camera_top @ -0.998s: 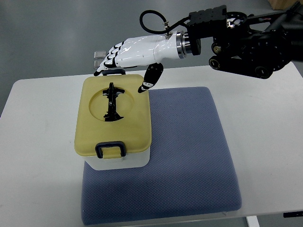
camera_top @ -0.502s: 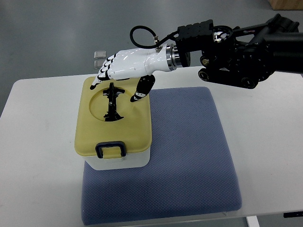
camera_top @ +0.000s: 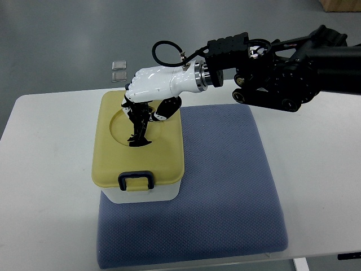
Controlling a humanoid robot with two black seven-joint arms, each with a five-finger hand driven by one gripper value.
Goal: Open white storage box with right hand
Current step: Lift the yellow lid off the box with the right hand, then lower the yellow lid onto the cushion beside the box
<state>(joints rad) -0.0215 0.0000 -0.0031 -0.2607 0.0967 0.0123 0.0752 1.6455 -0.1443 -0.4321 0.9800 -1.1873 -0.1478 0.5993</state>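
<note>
The white-and-black fingers [camera_top: 137, 110] of the right hand [camera_top: 149, 90] are curled down into the round recess of the lid, closed around the far end of the black folding handle [camera_top: 137, 129] that lies there; whether they press it firmly cannot be told. The thumb [camera_top: 163, 110] bends down just right of the handle, over the lid's far right part. Behind the glossy white palm comes a silver wrist ring, then the bulky black right arm [camera_top: 282, 73], which enters from the right edge with a black cable looping above the wrist.

The white plastic storage box [camera_top: 141, 195] with its pale yellow lid [camera_top: 163, 161] stands on the far left part of a blue-grey padded mat [camera_top: 225, 192]; its left side overhangs the mat's left edge. A black latch [camera_top: 135, 180] sits at the middle of the lid's near edge, and the lid lies flat on the box. The mat rests on a white tabletop [camera_top: 45, 186], with bare surface left of the box and right of the mat. Beyond the tabletop's far edge, on the grey floor, lie two small clear packets [camera_top: 119, 69]. The mat's near edge reaches almost to the tabletop's near edge.
</note>
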